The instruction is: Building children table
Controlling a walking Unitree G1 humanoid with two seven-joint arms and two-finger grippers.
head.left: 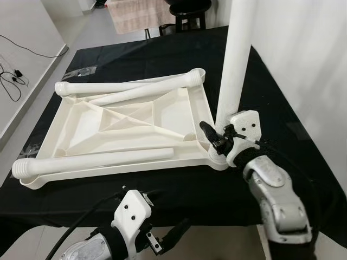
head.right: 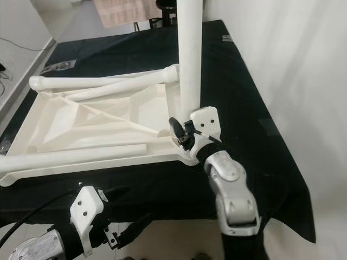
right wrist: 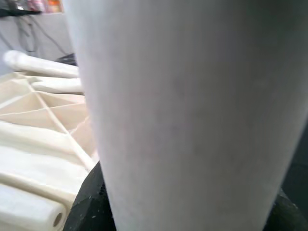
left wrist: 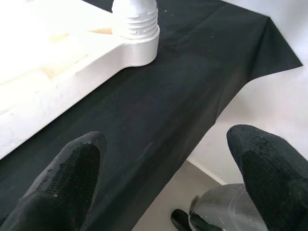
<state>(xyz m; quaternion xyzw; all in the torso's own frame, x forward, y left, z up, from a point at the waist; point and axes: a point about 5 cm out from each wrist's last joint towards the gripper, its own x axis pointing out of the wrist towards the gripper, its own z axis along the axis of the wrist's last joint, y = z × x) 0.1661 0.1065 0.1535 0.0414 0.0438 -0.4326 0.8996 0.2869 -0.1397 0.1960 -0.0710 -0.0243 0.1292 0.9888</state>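
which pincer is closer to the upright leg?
Right. The right pincer is closed around the base of the upright leg at the tabletop's near right corner. The left pincer hangs open below the near cloth edge, away from it.

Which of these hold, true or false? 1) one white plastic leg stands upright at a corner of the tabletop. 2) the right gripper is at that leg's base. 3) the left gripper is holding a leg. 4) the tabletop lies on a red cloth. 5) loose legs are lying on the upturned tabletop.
1) True: the upright white plastic leg stands at the near right corner of the upturned white plastic tabletop.
2) True: the right gripper is shut on its base.
3) False: the left gripper is open, holding nothing, at the near table edge.
4) False: it lies on a black cloth.
5) True: three loose white legs lie across it.
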